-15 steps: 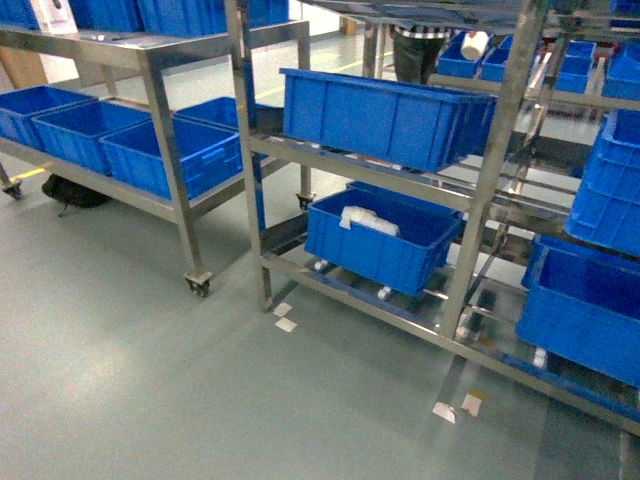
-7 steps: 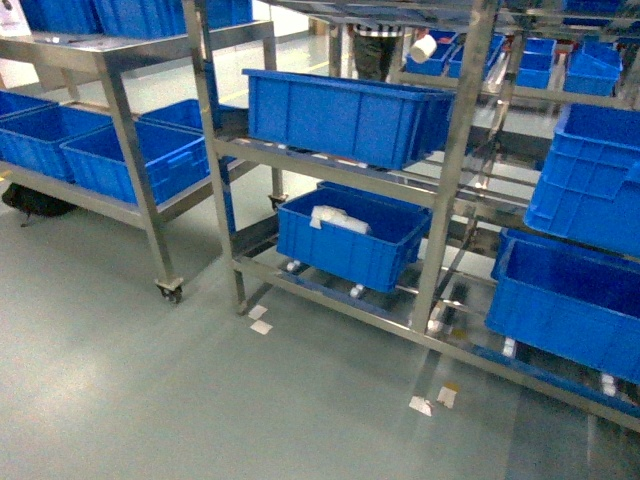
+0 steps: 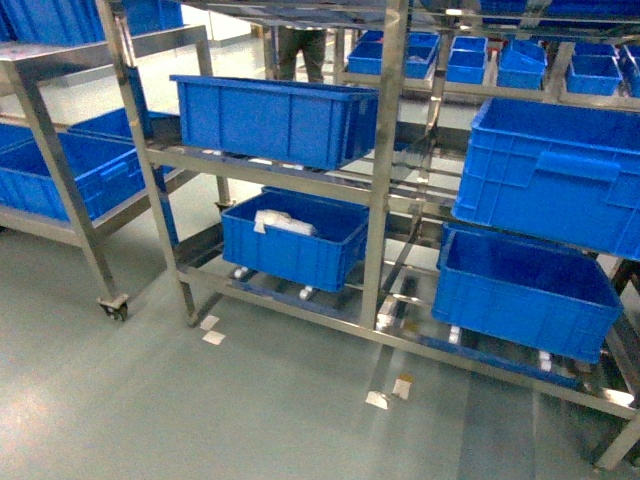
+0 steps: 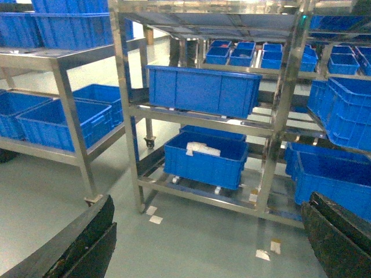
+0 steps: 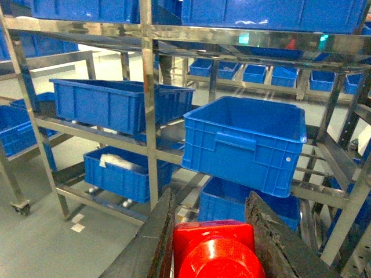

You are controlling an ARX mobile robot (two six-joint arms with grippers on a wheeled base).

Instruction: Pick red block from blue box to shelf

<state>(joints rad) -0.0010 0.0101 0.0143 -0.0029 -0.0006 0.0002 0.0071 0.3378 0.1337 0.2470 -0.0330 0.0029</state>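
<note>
Clamped between the right gripper's (image 5: 211, 243) two dark jaws, the red block (image 5: 215, 251) sits low in the right wrist view, its rounded top showing and its lower part cut off by the frame edge. The left gripper (image 4: 208, 243) hangs wide open and empty, only the tips of its fingers (image 4: 87, 243) showing at the bottom corners of its own view.

Ahead stands the shelf (image 3: 385, 190), its steel tiers crowded with blue crates (image 3: 270, 120); one lower crate holds a white bundle (image 3: 283, 222).

The main risk appears to be placement: free steel surface looks scarce, and the block could end up inside a crate or catch an upright if the arm reaches in at an angle. The grip may also be shallow, since how far the jaws wrap the block cannot be made out, so a jolt from the moving base could loosen it.

Blue boxes are in all of the views. Neither arm shows in the head view. A person's legs (image 3: 301, 48) stand behind the rack, mostly screened by it, and the shelf's top tier is cut off.
</note>
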